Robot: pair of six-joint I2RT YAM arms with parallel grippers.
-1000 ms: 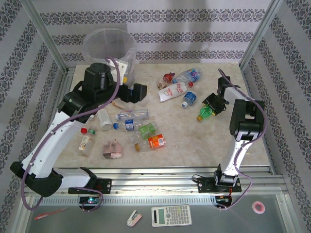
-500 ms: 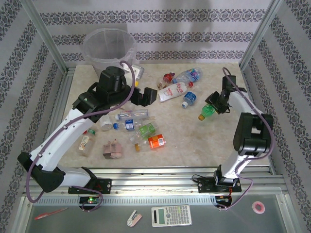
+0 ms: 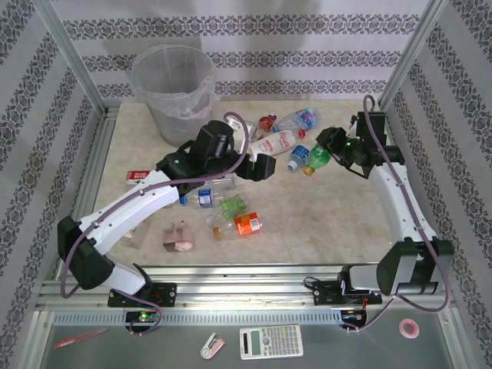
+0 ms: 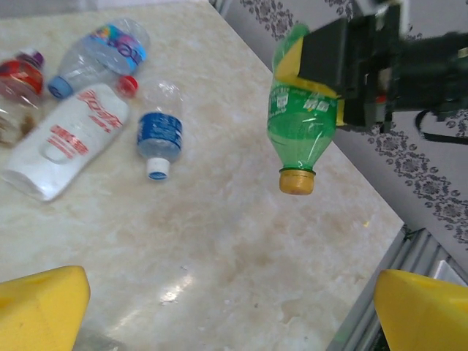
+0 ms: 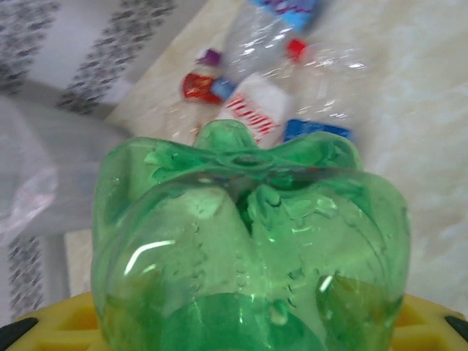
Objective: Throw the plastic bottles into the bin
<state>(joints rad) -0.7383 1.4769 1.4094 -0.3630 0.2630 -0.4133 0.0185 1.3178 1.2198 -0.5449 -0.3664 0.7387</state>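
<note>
My right gripper [image 3: 327, 149] is shut on a green bottle [image 3: 316, 157] with a yellow cap and holds it above the table, cap down. The left wrist view shows that green bottle [image 4: 302, 117] hanging from the black right gripper [image 4: 358, 69]. Its base [image 5: 248, 241] looms close in the right wrist view. My left gripper [image 3: 262, 166] hovers open over bare table at mid-table, its yellow fingers [image 4: 40, 307] wide apart with nothing between them. A white red-lettered bottle [image 3: 275, 143], a blue-labelled one [image 3: 298, 157] and others lie nearby. The bin [image 3: 173, 88] stands at the far left.
More bottles [image 3: 233, 204] lie under and in front of my left arm, one with an orange label [image 3: 247, 223]. A pink lumpy object [image 3: 178, 237] sits near the front left. A small red packet [image 3: 138, 175] lies by the left edge. Metal frame posts ring the table.
My left arm has swung right, away from the bin, to mid-table. My right gripper has lifted the green bottle off the table and carried it left and further back.
</note>
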